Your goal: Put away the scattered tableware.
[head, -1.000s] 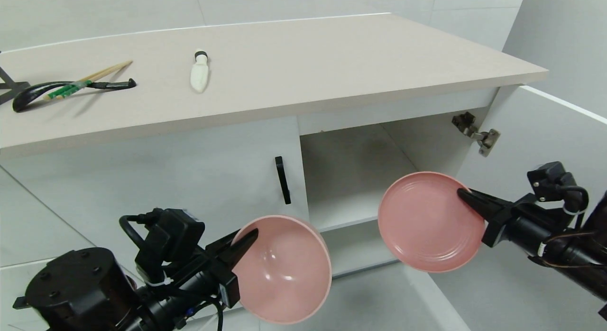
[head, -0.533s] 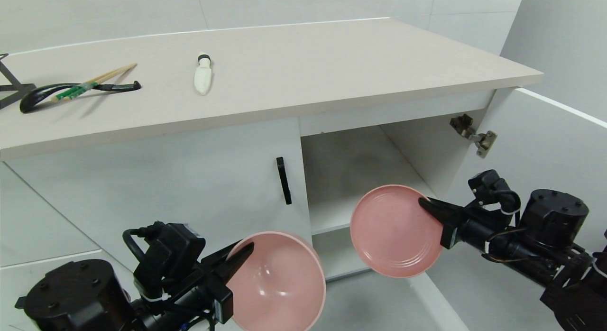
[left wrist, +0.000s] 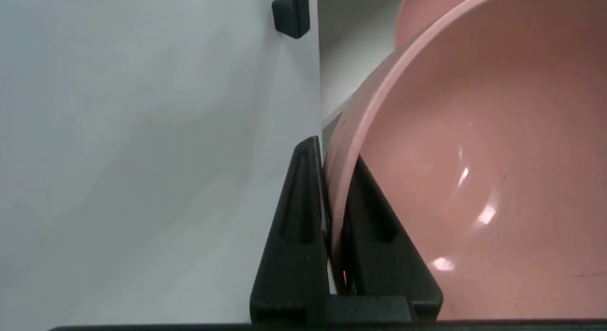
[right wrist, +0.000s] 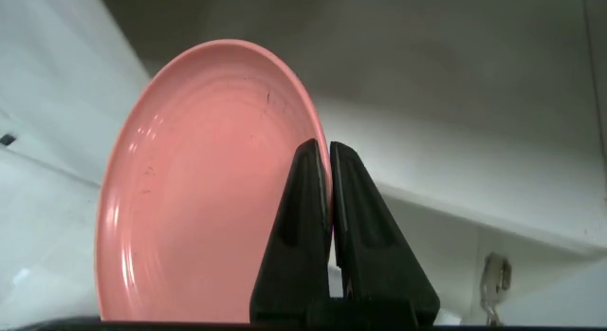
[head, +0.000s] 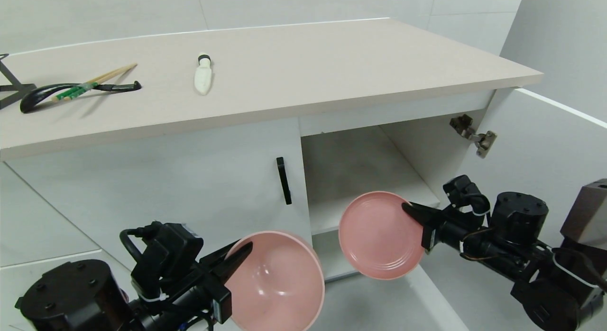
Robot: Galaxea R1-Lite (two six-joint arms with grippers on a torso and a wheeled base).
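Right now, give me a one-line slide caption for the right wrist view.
Right gripper holds a round pink plate by its rim before the open white cabinet.

head: above, facing open cabinet (head: 353, 172) | wrists: close-up (same cabinet)

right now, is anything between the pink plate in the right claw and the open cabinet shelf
Nothing visible. The right claw holds the pink plate by its rim before the open compartment; its shelf looks bare and the door is swung aside. The pink bowl in the left claw is off to the left.
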